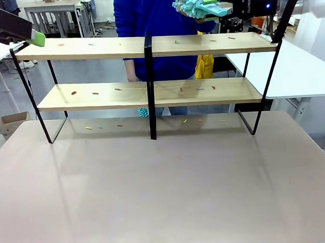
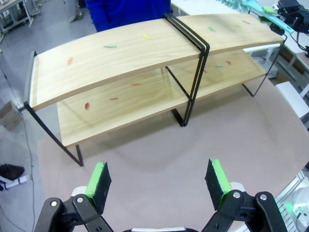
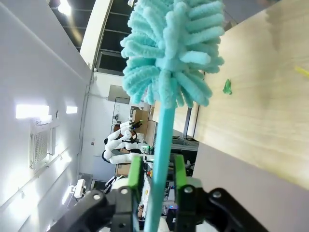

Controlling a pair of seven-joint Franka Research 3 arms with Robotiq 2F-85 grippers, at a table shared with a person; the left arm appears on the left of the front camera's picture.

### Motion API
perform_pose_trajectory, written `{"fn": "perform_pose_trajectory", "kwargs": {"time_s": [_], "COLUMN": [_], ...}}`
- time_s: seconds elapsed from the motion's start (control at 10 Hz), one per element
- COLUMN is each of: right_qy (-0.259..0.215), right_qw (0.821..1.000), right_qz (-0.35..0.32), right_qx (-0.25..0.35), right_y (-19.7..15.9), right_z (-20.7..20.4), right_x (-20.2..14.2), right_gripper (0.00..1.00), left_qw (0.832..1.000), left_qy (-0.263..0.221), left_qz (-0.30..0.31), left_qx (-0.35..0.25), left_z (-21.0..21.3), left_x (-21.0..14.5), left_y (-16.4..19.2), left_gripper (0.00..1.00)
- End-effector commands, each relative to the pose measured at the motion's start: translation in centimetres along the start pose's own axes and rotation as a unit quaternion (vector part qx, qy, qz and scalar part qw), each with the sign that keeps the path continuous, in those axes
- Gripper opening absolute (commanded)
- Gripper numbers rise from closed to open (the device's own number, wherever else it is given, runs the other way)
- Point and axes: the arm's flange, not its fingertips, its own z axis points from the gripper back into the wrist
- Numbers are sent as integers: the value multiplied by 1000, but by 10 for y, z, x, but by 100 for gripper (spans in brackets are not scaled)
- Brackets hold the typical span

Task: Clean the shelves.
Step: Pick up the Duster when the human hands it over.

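Observation:
The shelves [image 1: 93, 48] are a two-tier rack of light wooden boards on a black frame, spanning the far half of the table, with small coloured scraps [image 1: 118, 89] on both boards. My right gripper [image 1: 217, 7] hovers above the top board's right half, shut on the handle of a teal fluffy duster [image 1: 193, 3]. In the right wrist view the duster [image 3: 171, 53] rises between my fingers [image 3: 179, 171]. My left gripper [image 2: 159, 181] stands open and holds nothing, looking down on the shelves [image 2: 125, 58] from the left; its green pad [image 1: 37, 37] shows beside the top board's left end.
A person in a blue top [image 1: 146, 13] stands behind the shelves. More scraps [image 1: 88, 127] lie on the table [image 1: 166, 197] under the rack. White tables [image 1: 301, 70] flank both sides; a cardboard box [image 1: 12, 121] sits on the floor at left.

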Motion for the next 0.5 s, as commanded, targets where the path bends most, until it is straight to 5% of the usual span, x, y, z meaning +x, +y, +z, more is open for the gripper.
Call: {"fn": "perform_pose_trajectory", "kwargs": {"time_s": [0.0, 0.4], "right_qy": [-15, -5], "right_qw": [1000, 1000], "right_qz": [17, 20], "right_qx": [9, 10], "right_y": [-1, -1], "right_z": [0, 6], "right_x": [3, 2], "right_gripper": [0, 0], "left_qw": [1000, 1000], "left_qy": [0, 0], "left_qz": [-1, -1], "left_qx": [2, 2], "left_z": [2, 2], "left_x": [0, 0], "left_y": [0, 0], "left_gripper": [100, 100]}}
